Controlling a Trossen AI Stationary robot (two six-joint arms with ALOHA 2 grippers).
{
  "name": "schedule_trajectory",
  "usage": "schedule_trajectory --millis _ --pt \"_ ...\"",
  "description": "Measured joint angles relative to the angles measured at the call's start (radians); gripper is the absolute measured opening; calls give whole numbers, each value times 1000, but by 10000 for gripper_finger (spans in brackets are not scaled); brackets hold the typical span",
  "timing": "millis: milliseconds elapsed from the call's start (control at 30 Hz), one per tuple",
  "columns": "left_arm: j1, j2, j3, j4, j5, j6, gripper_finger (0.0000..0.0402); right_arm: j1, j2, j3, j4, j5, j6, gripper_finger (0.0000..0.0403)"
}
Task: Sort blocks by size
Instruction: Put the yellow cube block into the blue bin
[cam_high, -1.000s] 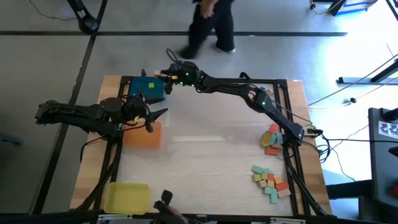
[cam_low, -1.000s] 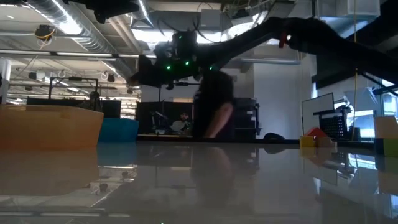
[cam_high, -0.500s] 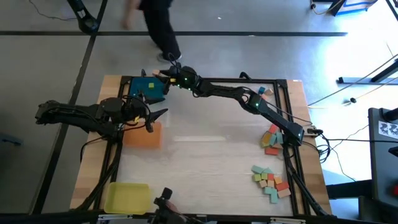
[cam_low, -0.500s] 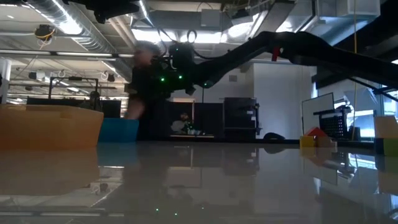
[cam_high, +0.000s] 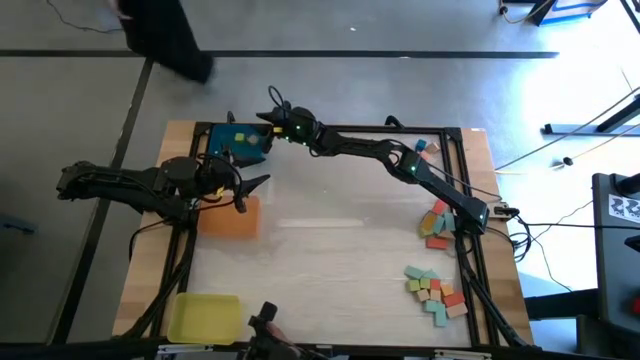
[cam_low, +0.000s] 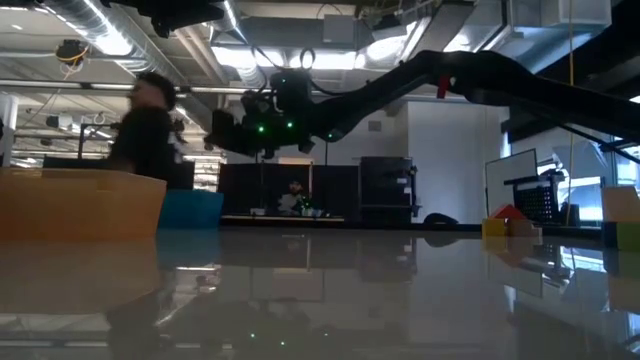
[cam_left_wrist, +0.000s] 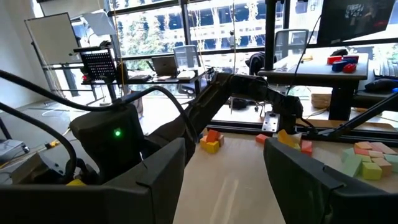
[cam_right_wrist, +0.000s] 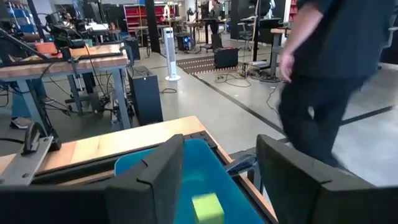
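My right gripper (cam_high: 262, 128) reaches across the far edge and hangs open over the blue tray (cam_high: 225, 150) at the far left. In its wrist view the two fingers stand apart (cam_right_wrist: 221, 149), and a yellow-green block (cam_right_wrist: 207, 208) lies below them on the blue tray's floor (cam_right_wrist: 155, 165), apart from both. A yellow block (cam_high: 243, 139) shows in that tray from above. My left gripper (cam_high: 262, 182) waits open above the orange tray (cam_high: 235, 222), pointing level (cam_left_wrist: 227, 149). Loose blocks lie in heaps at the right (cam_high: 437, 222) and near right (cam_high: 435, 290).
A yellow tray (cam_high: 205, 317) sits at the near left corner. A few more blocks (cam_high: 425, 147) lie by the far right edge. A person (cam_right_wrist: 329, 74) walks on the floor beyond the table's far edge. The table's middle (cam_high: 330, 250) holds no objects.
My right gripper has sunk a little over the blue tray, then kept still. The person beyond the far edge has walked toward the left.
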Motion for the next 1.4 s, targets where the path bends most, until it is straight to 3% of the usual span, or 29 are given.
schedule_trajectory --millis 167,333,633,867,1100,1400 --pt "0 0 0 0 0 -8 205 0 -33 -2 -30 -9 -31 200" --pt "0 0 0 0 0 -28 205 -2 -140 1 -166 -9 -80 200" --pt "-1 0 0 -25 0 -37 205 -10 -389 1 -604 6 -289 200" --pt "-1 0 0 -57 0 -43 205 -18 -558 -1 -994 87 -365 200" --pt "0 16 0 -76 0 -61 205 -21 -704 -1 -1314 199 -365 200" --pt "0 75 0 -76 0 -72 205 -21 -823 0 -1615 203 -297 200"
